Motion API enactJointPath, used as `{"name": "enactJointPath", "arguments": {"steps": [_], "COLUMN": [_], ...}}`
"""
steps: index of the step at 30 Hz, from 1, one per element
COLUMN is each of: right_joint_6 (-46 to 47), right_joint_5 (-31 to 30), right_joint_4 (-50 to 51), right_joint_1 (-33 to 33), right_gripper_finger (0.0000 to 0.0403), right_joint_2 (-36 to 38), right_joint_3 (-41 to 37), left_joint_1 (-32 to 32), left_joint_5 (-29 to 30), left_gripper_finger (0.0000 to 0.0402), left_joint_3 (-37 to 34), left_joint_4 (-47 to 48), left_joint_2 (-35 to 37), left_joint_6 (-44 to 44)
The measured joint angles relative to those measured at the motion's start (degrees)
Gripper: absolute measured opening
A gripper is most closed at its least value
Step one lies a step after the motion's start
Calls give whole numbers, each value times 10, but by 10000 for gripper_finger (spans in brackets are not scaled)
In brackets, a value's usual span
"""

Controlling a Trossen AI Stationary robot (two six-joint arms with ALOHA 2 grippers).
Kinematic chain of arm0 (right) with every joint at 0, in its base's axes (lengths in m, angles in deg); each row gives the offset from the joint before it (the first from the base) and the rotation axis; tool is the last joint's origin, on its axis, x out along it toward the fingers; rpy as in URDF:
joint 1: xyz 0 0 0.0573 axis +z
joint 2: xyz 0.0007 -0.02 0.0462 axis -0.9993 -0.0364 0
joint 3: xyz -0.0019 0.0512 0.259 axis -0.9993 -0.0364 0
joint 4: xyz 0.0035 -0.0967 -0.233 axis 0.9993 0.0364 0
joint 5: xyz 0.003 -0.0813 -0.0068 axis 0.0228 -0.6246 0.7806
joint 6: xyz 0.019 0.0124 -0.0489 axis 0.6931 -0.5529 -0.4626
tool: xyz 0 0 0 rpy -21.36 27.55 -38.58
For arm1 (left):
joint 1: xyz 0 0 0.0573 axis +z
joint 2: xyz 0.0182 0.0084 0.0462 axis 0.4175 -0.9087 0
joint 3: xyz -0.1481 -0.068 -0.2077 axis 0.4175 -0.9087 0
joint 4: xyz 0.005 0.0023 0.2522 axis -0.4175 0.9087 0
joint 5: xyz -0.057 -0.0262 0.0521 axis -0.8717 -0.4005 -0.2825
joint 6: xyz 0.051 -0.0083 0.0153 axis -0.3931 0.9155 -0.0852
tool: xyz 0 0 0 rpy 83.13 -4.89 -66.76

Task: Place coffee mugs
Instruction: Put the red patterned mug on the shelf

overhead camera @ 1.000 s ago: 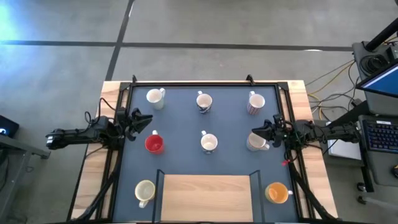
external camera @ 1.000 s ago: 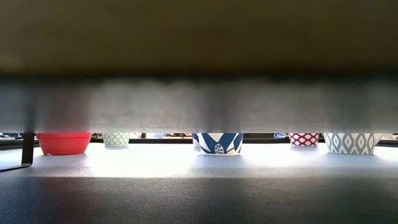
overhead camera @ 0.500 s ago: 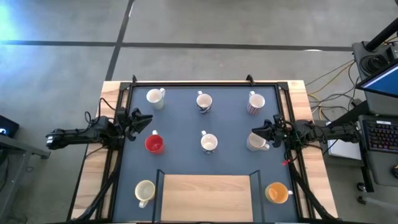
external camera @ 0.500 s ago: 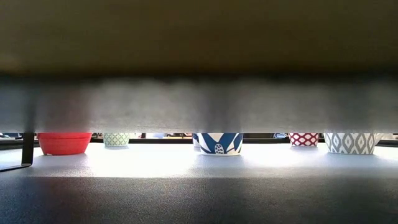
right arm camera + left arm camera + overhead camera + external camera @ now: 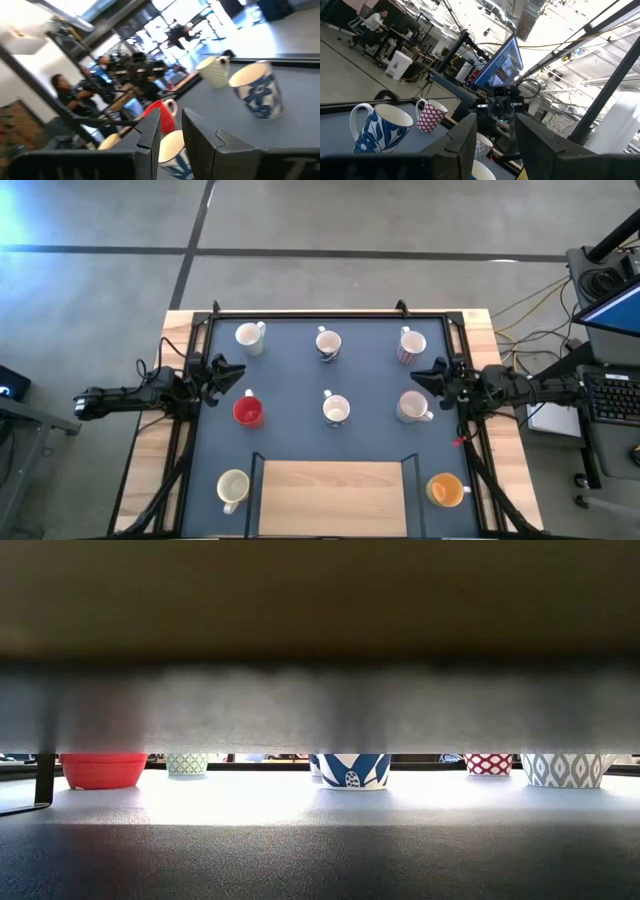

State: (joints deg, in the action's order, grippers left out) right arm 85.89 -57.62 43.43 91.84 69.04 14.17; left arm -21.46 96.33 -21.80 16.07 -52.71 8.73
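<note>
I've got eight mugs on the dark mat (image 5: 290, 370). Three stand in the far row: white mug (image 5: 248, 335), blue-patterned mug (image 5: 328, 343), red-checked mug (image 5: 410, 345). The middle row has the red mug (image 5: 247, 411), the centre mug (image 5: 336, 409) and the grey-patterned mug (image 5: 412, 407). The pale yellow mug (image 5: 232, 486) and the orange mug (image 5: 446, 490) sit at the near corners, either side of the wooden board (image 5: 330, 498).

The right gripper (image 5: 436, 376) hovers at the right edge of the mat, between the red-checked mug and the grey-patterned mug, touching neither. Its wrist view shows the fingers (image 5: 150, 135) parted by a narrow gap with nothing between them. The grey-patterned mug lies just beside it, toward the near side and slightly inward. I judge that mug not yet handled.

The left gripper (image 5: 226, 373) waits at the left edge, near the red mug, which sits just on its near side. Its fingers (image 5: 465, 142) stand parted and empty.

If any mug needs moving next, the right arm is nearer the right column and the orange mug, the left arm nearer the red, white and pale yellow ones. From the high view the centre mug looks about midway between them. Both grippers point inward across the mat, so a reach toward the centre mug runs straight along either arm's long axis.
</note>
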Motion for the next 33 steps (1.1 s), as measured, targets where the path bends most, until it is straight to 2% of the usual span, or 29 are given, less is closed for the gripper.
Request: {"name": "enactJointPath", "arguments": {"steps": [9,15,24,33], "right_joint_6": [-9,-23,77,108], "right_joint_5": [-31,-61,-72,-56], "right_joint_4": [138,246,478,513], "right_joint_1": [-8,-25,-80,-144], "right_gripper_finger": [74,118,180,194], "right_joint_2": [-122,-193,-267,-351], "right_joint_3": [105,186,309,372], "left_joint_1": [0,0,0,0], "left_joint_5": [0,0,0,0], "left_gripper_finger": [116,116,116,116], "left_joint_3": [0,0,0,0], "left_joint_4": [0,0,0,0], "left_joint_2": [0,0,0,0], "left_joint_6": [0,0,0,0]}}
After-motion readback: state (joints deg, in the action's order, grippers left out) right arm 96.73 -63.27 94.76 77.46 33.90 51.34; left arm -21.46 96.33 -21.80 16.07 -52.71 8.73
